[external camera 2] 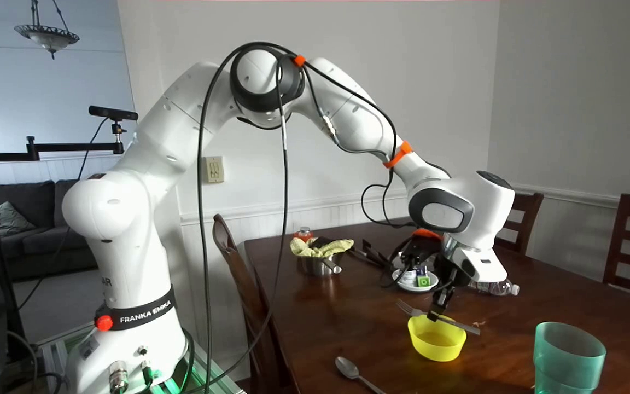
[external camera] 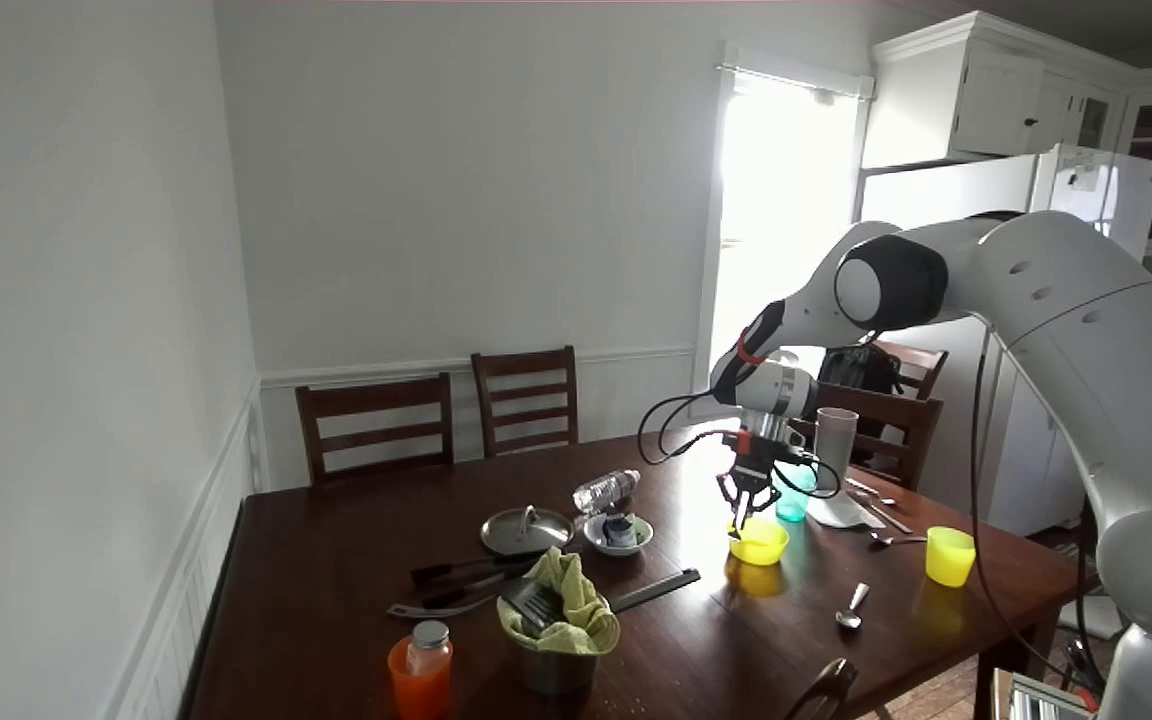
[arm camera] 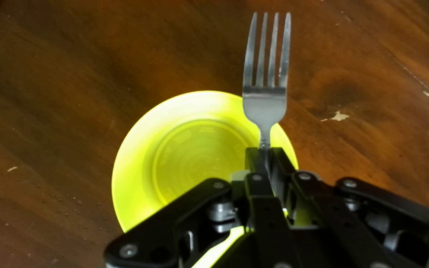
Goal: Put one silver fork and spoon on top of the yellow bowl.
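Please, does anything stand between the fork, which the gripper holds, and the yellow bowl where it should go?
Nothing visible stands in the way: in the wrist view the gripper holds the fork over one side of the yellow bowl. Whether fork and bowl touch, I cannot tell.

Fork (arm camera: 264, 104) sat in the gripper (arm camera: 264, 154), partly over the bowl (arm camera: 199, 156). In an exterior view — one spoon (external camera: 850, 614) lay right of bowl and nearer, one cup (external camera: 950, 557) farther right; dish (external camera: 619, 551) left, pan (external camera: 554, 672) left and nearer with cloth (external camera: 586, 615) and spatula (external camera: 536, 605) inside, lid (external camera: 516, 532) behind pan, bottle (external camera: 606, 492) behind dish.
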You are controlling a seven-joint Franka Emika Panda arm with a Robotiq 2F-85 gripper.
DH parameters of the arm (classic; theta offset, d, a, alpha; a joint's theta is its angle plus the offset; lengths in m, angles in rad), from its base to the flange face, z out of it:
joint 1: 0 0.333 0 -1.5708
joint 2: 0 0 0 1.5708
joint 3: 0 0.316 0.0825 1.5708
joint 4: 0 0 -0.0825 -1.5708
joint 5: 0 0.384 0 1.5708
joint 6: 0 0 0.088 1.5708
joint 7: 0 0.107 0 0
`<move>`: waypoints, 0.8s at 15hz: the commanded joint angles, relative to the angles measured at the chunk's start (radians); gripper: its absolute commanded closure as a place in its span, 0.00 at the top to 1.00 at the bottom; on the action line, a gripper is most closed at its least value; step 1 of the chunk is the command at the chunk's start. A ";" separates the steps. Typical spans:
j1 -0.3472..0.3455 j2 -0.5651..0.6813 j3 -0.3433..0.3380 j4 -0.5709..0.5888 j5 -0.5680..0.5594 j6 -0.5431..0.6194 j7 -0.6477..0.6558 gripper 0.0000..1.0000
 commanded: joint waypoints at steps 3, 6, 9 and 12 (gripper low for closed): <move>-0.016 0.013 0.006 0.032 0.012 -0.041 0.031 0.03; -0.014 -0.003 0.003 0.012 0.007 -0.049 0.023 0.03; -0.012 -0.005 -0.002 0.008 0.002 -0.056 0.023 0.03; -0.012 -0.003 -0.009 0.009 -0.001 -0.062 0.024 0.03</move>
